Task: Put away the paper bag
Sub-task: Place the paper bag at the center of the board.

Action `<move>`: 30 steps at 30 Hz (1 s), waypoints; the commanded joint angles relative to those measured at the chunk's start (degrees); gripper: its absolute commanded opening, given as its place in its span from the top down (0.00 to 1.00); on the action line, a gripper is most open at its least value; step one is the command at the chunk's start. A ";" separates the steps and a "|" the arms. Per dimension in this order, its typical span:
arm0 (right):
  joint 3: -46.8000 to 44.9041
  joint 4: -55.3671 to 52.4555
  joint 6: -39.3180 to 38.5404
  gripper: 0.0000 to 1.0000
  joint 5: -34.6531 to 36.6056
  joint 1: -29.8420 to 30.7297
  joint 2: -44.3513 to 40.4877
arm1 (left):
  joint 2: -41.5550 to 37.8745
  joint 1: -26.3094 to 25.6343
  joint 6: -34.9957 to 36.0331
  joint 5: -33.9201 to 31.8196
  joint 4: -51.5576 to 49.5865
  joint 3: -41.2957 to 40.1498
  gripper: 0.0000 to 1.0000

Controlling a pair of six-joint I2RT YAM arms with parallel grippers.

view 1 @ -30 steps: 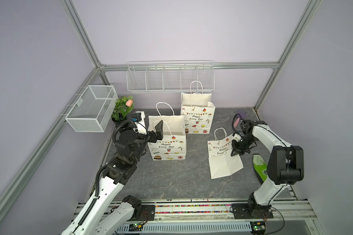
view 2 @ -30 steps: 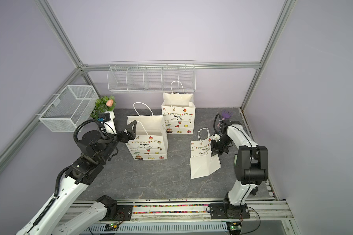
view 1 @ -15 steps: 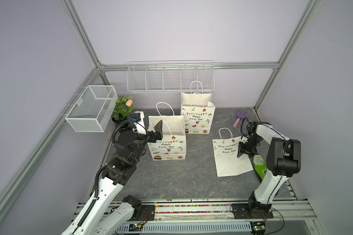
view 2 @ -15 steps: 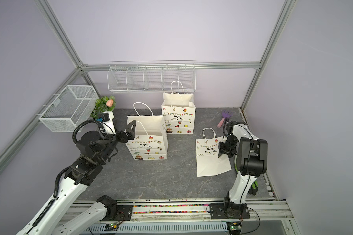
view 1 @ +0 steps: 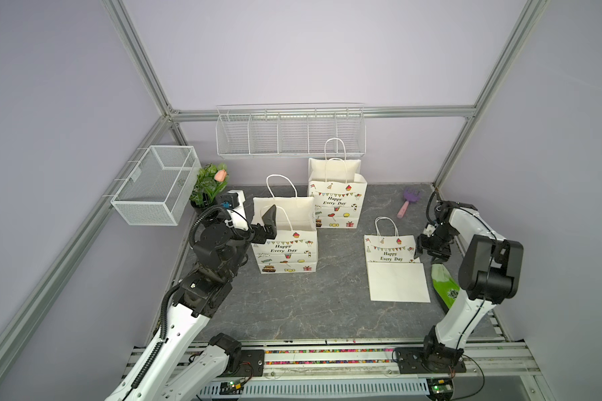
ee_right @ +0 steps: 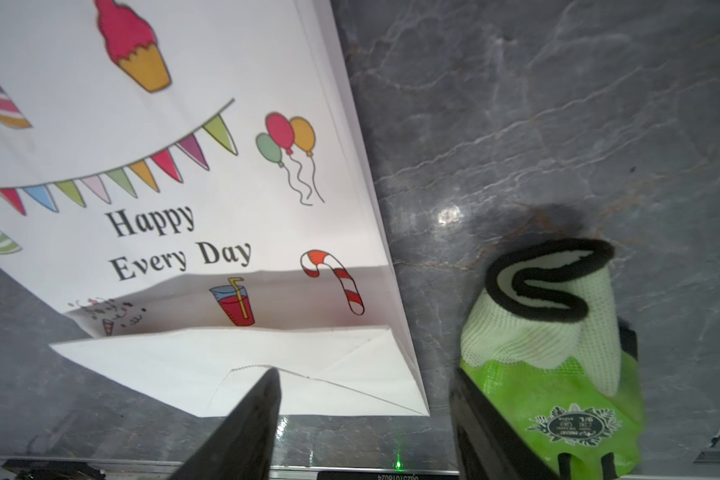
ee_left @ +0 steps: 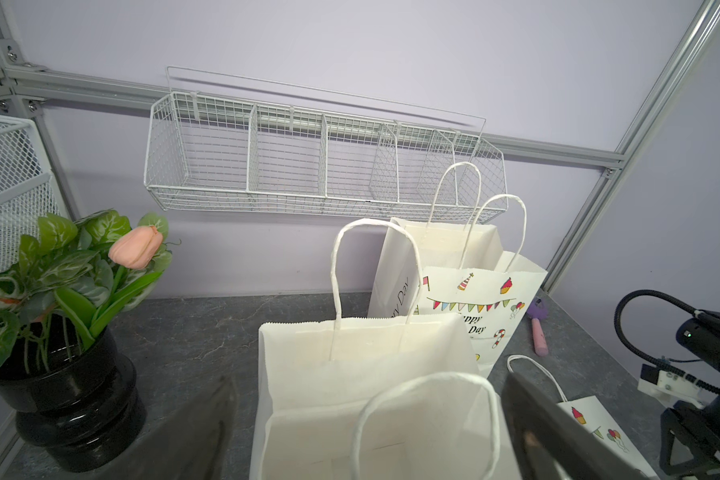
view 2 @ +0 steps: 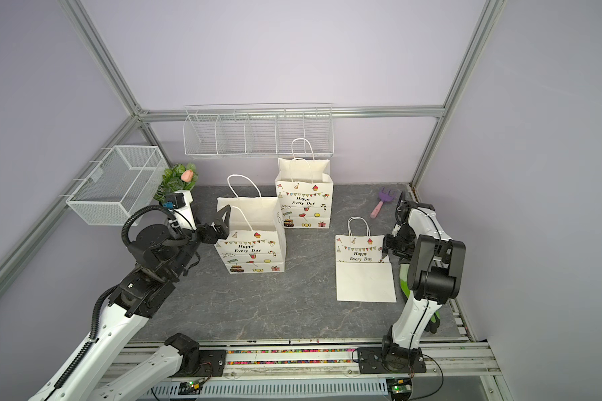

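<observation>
Paper bag (view 1: 393, 274) now farther right, flat, just beside parted right claw (view 1: 429, 254)

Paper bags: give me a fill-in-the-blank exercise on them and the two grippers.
1. The near bag and the far bag stand upright; the third bag lies ___.
2. The glove beside the third bag is ___.
3. The left gripper, at the near bag's open top, has its jaws ___.
4. The right gripper holds ___.
Missing words: flat; green; open; nothing.
</observation>
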 commanded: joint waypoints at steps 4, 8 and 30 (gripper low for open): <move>3.19 2.50 -0.67 0.27 8.14 2.82 -9.12 | -2.20 0.27 0.59 -5.26 0.00 -1.71 0.00; 4.22 6.03 -3.33 0.22 8.39 11.12 -16.85 | -3.45 0.33 -0.11 -10.56 -1.25 -1.99 0.00; -22.08 45.05 11.77 0.02 -18.35 16.83 -53.08 | -4.79 10.36 -13.86 -10.57 -14.09 0.92 0.00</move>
